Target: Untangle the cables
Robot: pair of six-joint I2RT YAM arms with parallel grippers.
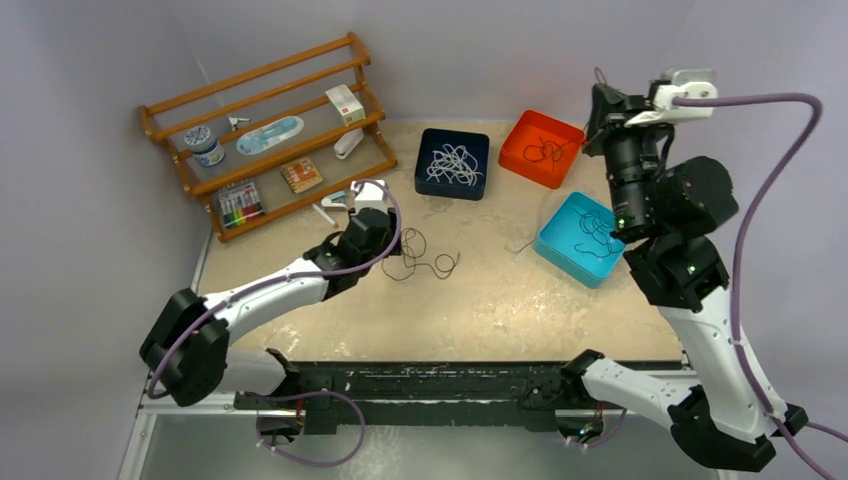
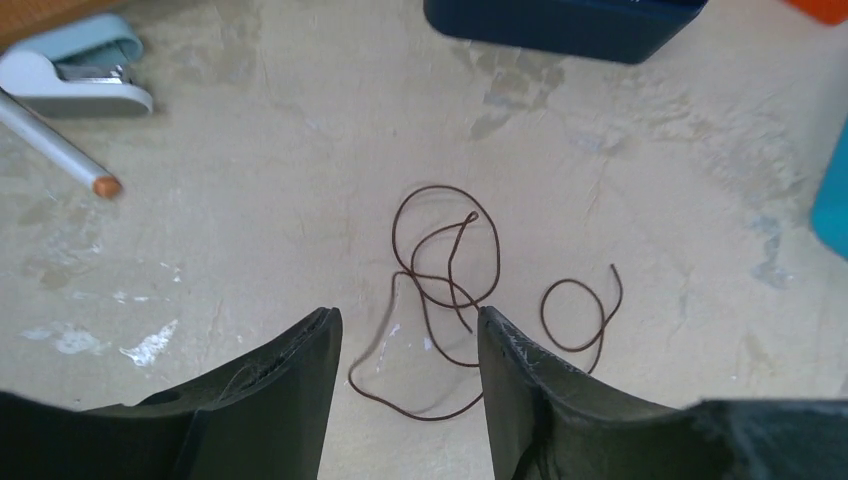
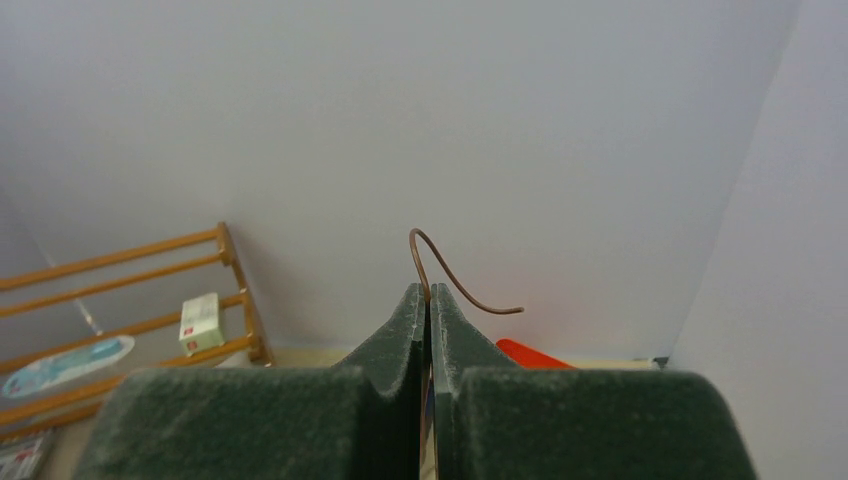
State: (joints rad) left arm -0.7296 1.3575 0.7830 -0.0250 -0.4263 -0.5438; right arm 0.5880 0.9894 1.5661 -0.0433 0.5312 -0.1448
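Seemingly mostly done: white curly cords (image 1: 455, 163) sit in the navy plastic bin (image 1: 450, 131). One looped thin brown cable (image 2: 445, 188) lies on the tabletop (image 2: 250, 250) before the released left claw (image 2: 408, 318) — the right claw (image 3: 428, 296) clenches a thin brown strand (image 3: 441, 268).

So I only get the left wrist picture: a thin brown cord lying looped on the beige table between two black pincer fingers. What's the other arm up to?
Observer: The right pincer is shut on a thin brown cord piece, held up in the air.
Visitor: And that dark blue plastic tray, I only see its side. Is there anything in it?
Observer: Yes, a heap of white cords.
Visitor: Are there cords anywhere else?
Observer: An orange square tray and a light blue square tray each hold dark cords.
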